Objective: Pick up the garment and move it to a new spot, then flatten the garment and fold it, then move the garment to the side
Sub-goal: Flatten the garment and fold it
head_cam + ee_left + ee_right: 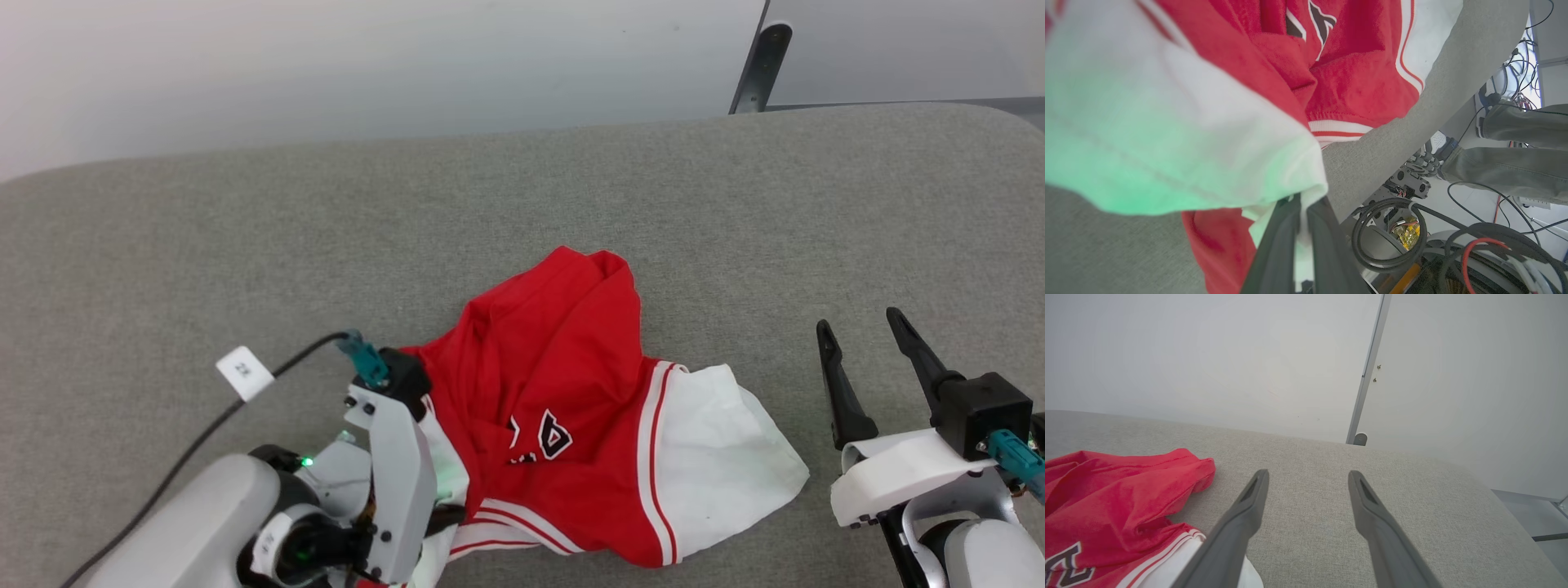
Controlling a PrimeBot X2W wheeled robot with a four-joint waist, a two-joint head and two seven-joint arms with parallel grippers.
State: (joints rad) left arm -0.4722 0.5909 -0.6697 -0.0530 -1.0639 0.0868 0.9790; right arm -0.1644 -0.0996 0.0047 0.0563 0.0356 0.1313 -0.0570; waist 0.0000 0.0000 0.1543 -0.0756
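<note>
Left wrist view shows the left tool (1301, 206) pinched together on a thin fold of white sleeve of the garment (1363, 77). The garment lies bunched at the lower middle of the head view, on the desk (245, 245) and close to its edge at the bottom of the frame. The bite looks small, so a quick lift could probably pull the cloth free, or the hanging weight could drag the shirt over that edge. The black cable (192, 453) beside the left arm might also snag. The right tool (857, 320), at the lower right, has its fingers apart and holds nothing. The desk has a plain grey woven cover. Behind it are a pale wall (326, 65) and a metal post (759, 65). A person's trouser leg (1515, 171) and coiled cables (1392, 237) sit at the right of the left wrist view.
</note>
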